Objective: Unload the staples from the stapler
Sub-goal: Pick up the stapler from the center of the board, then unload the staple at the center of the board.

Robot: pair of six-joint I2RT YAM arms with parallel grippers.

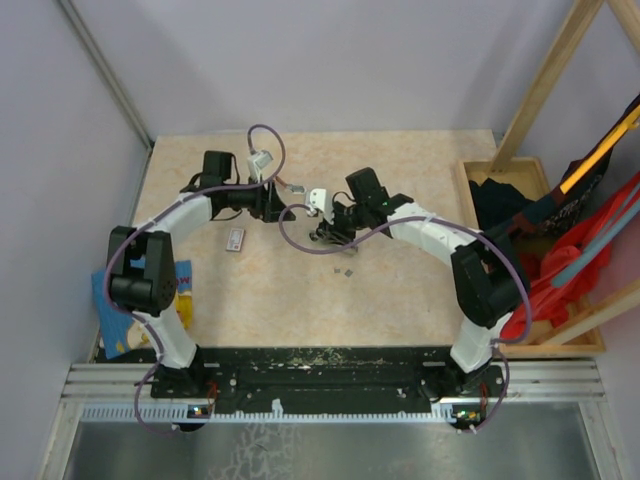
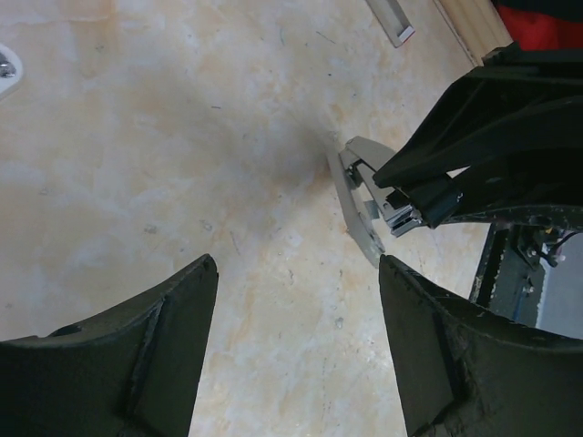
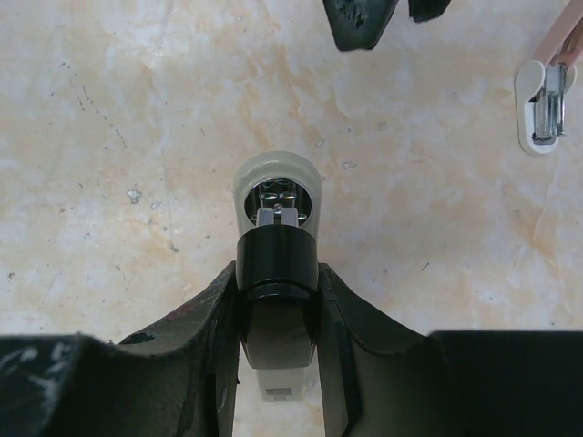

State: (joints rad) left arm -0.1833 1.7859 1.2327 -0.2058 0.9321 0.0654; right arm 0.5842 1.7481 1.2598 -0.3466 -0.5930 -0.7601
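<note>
The stapler point(image 1: 322, 234) sits near the table's middle, held by my right gripper point(image 1: 333, 226). In the right wrist view my right gripper point(image 3: 276, 273) is shut on the stapler's black top arm point(image 3: 278, 259), and the silver-grey base end point(image 3: 276, 187) pokes out ahead. My left gripper point(image 1: 283, 210) is open and empty just left of the stapler. In the left wrist view it point(image 2: 299, 264) hovers over bare table, with the stapler's metal base point(image 2: 357, 202) just beyond its right finger. Tiny grey staples point(image 1: 346, 271) lie loose on the table in front of the stapler.
A pinkish-white tag point(image 1: 235, 238) lies left of the stapler. A small white clip-like piece point(image 3: 541, 105) lies to the right in the right wrist view. A wooden tray point(image 1: 462, 185) with dark and red cloth stands at the right edge. A blue and yellow booklet point(image 1: 112, 310) lies under the left arm.
</note>
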